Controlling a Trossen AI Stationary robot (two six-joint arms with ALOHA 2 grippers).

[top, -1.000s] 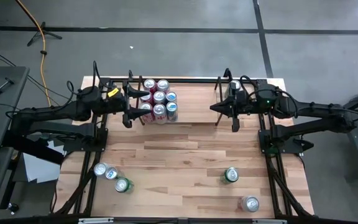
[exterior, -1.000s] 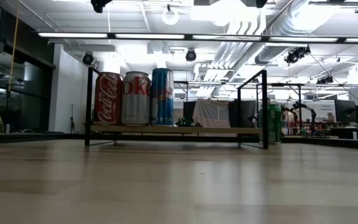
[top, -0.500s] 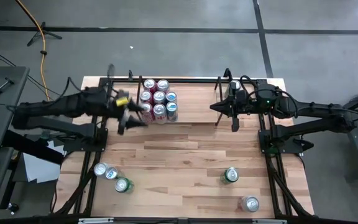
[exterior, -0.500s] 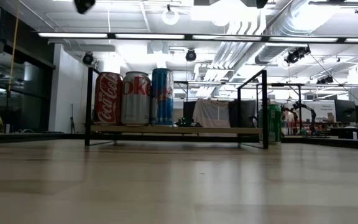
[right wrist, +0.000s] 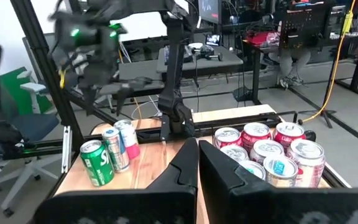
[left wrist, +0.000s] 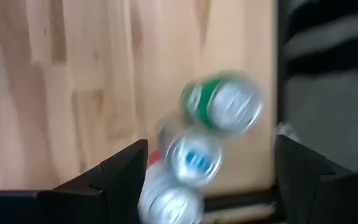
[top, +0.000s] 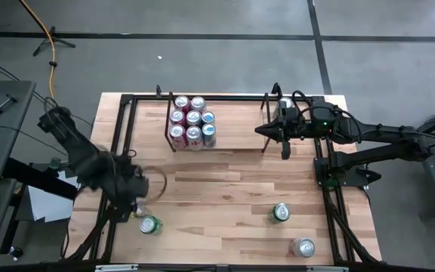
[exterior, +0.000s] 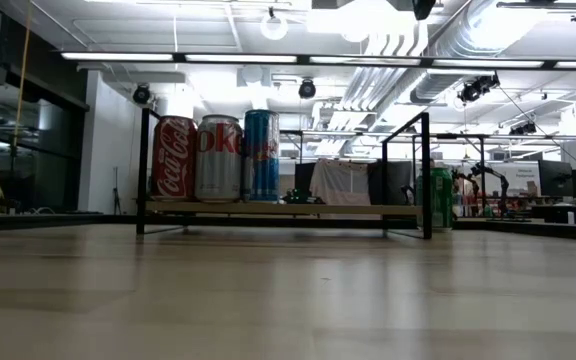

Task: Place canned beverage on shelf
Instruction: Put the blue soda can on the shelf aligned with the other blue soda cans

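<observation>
The left gripper (top: 143,198) hangs over the near-left of the table (top: 225,181), fingers wide and empty, above three loose cans (left wrist: 194,155); blur makes it hard to say exactly how close. The shelf (top: 202,121) stands at the far edge, with eight cans (top: 192,121) packed at its left end. The right gripper (top: 272,136) rests at the shelf's right end, fingers pressed together, holding nothing. Two more cans (top: 281,212) stand near-right, well apart.
</observation>
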